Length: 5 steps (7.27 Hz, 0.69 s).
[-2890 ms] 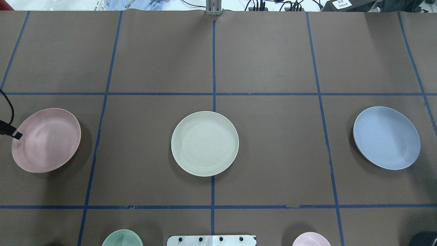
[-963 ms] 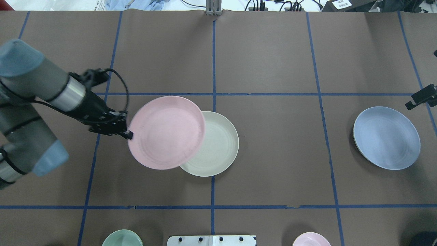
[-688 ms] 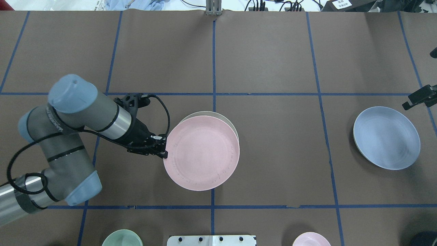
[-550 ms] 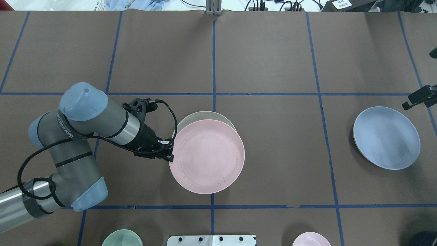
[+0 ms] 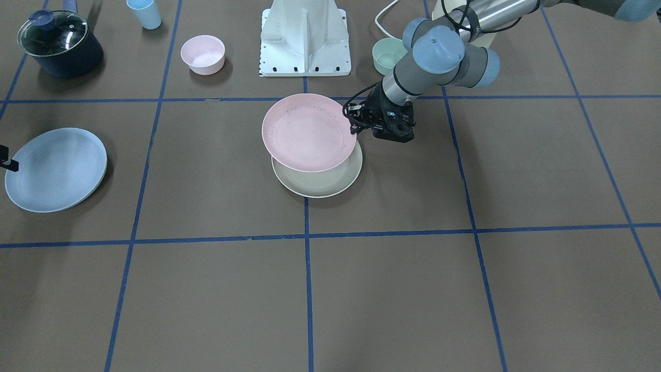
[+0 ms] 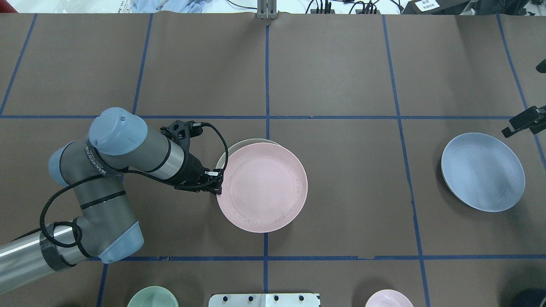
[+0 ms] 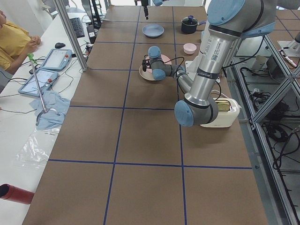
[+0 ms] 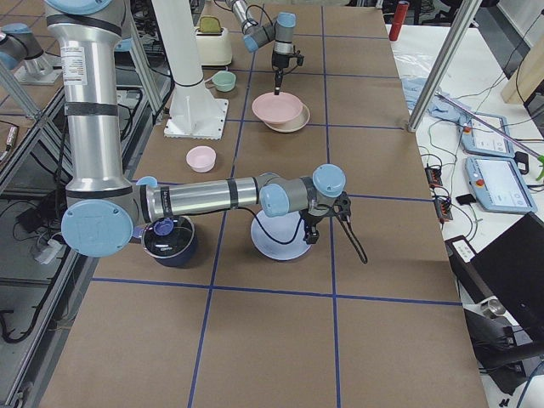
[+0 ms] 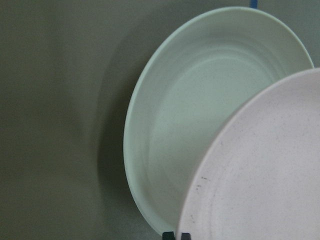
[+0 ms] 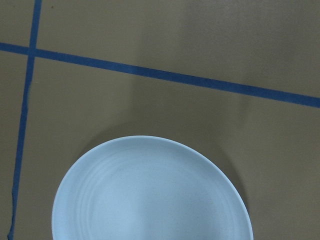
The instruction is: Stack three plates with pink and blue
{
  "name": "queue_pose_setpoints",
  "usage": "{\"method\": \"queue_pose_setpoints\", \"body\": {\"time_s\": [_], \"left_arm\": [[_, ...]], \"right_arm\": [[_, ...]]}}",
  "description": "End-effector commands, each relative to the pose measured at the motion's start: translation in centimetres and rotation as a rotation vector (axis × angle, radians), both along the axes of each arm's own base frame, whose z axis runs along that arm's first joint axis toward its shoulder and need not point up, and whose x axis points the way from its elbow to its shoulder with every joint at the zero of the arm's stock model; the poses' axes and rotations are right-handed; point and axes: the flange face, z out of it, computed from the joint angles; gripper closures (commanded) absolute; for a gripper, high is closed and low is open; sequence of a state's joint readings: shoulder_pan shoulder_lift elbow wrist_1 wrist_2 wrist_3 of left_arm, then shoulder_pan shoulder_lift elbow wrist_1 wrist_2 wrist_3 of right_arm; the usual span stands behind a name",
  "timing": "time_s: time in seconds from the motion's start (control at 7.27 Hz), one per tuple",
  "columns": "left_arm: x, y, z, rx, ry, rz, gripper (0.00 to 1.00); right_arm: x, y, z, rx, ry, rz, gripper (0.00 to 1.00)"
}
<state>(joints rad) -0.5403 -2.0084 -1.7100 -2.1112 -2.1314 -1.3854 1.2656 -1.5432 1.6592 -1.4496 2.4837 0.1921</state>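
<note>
- You can see the left hand (image 6: 219,187) pinching the pink plate (image 6: 262,187) by its rim.
- The pink plate sits over the cream plate (image 5: 320,181) at the counter's (image 6: 341,192) middle and covers most of it.
- The blue plate (image 6: 483,172) lies flat, well apart on the robot's right.
- The right hand (image 6: 518,123) hangs near the blue plate's far rim; it is spread.

We saw the pink plate (image 6: 262,187) as matt, flecked with fine dark specks. The cream plate (image 9: 200,110) and the blue plate (image 10: 150,195) looked matt and smooth, with faint concentric rings. The bench (image 6: 341,64) was dull, brown and paper-like, crossed by blue tape (image 6: 267,76). The left arm (image 6: 128,149) had a matt grey shell, pale blue plastic caps (image 6: 117,130) and a shiny metal band (image 6: 173,159). The pot lid (image 5: 50,32) was glossy glass.
</note>
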Motion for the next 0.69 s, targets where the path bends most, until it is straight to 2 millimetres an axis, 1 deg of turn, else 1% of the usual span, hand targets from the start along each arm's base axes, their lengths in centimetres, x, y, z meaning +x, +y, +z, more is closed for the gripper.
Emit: {"method": "queue_pose_setpoints", "body": {"time_s": [0.0, 0.14, 0.28, 0.41, 0.55], "left_arm": [[0.4, -0.9, 1.1, -0.011, -0.026, -0.025, 1.00], [0.5, -1.1, 0.4, -0.013, -0.019, -0.031, 0.67], [-0.3, -2.0, 0.1, -0.007, -0.009, -0.049, 0.36], [-1.6, -3.4, -0.5, -0.001, 0.001, -0.076, 0.17], [-3.5, -5.5, -1.8, 0.007, 0.021, -0.122, 0.02]], "right_arm": [[0.0, 0.0, 0.1, -0.002, 0.002, 0.000, 0.00], [-0.1, 0.0, 1.1, -0.020, 0.008, 0.000, 0.00], [-0.9, 0.2, 2.2, -0.039, 0.016, -0.018, 0.00], [-2.0, 0.8, 3.5, -0.041, 0.019, -0.042, 0.00], [-2.0, 1.2, 5.3, -0.020, 0.012, -0.045, 0.00]]}}
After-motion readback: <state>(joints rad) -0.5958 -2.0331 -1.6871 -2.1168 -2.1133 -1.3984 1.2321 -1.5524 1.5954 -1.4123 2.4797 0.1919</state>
